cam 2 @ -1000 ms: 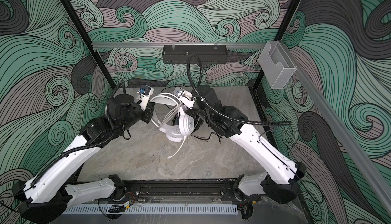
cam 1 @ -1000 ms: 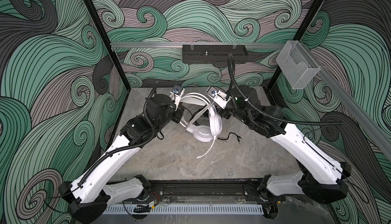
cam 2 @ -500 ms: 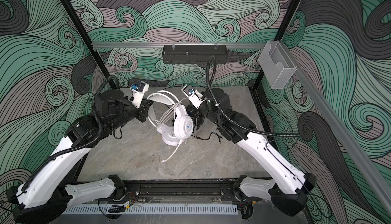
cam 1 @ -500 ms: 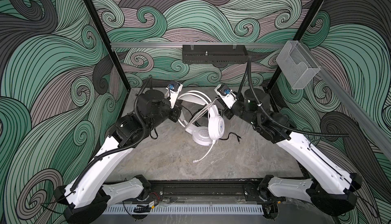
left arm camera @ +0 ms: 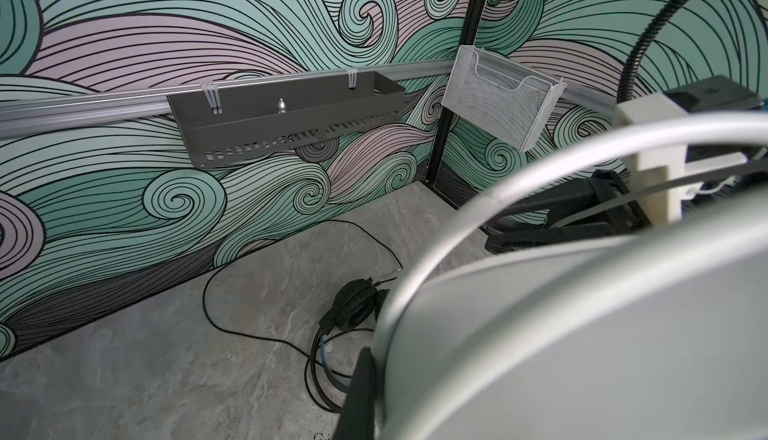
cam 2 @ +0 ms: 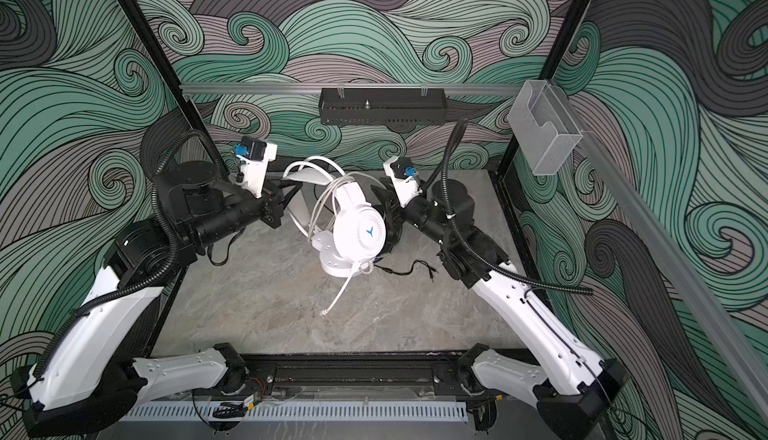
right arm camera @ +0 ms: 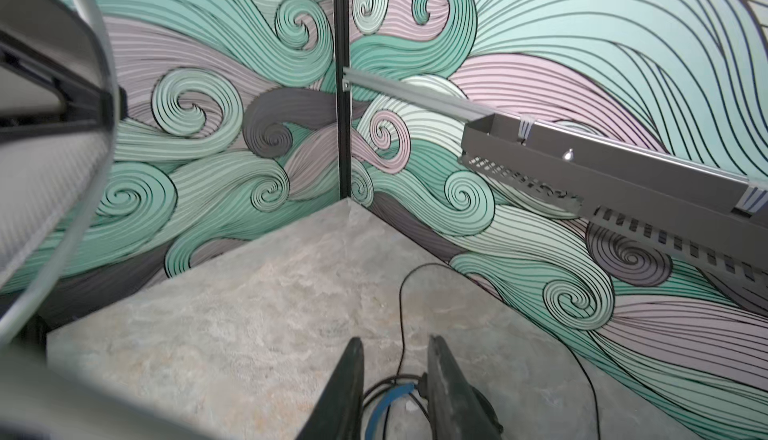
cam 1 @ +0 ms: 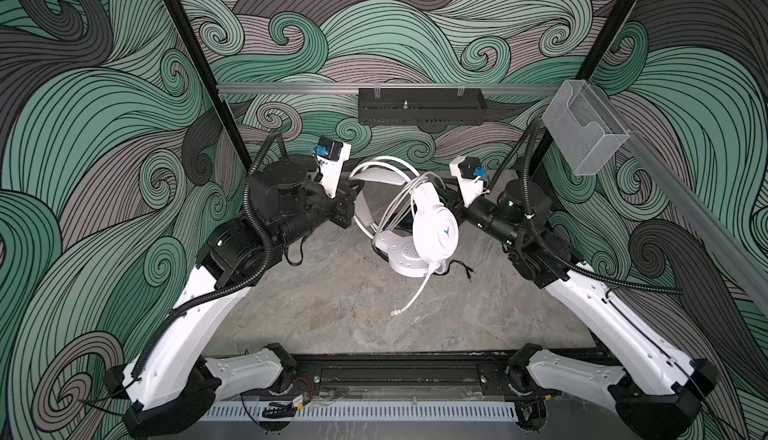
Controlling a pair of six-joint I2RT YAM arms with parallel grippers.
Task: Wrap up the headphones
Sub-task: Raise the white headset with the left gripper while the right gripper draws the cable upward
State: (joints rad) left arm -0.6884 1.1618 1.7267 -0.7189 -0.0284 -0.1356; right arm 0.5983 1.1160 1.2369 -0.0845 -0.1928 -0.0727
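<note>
The left end effector (cam 1: 360, 192) is pinching the headband of the white headphones (cam 1: 434, 230), its jaws pressed together, and is holding them up over the middle of the counter (cam 1: 332, 305), with the pale cable (cam 1: 395, 205) looping around the band. The right end effector (right arm camera: 395, 392) is hovering with its jaws slightly spread and gripping nothing, high above the black headphones (left arm camera: 353, 309), which are lying on the counter.

The white headset (cam 1: 434, 230) bears a blue emblem; black headset (left arm camera: 353, 307), blue inner cups; counter (cam 1: 332, 305) grey marbled; walls (cam 1: 83, 126) green-grey-mauve swirls.
</note>
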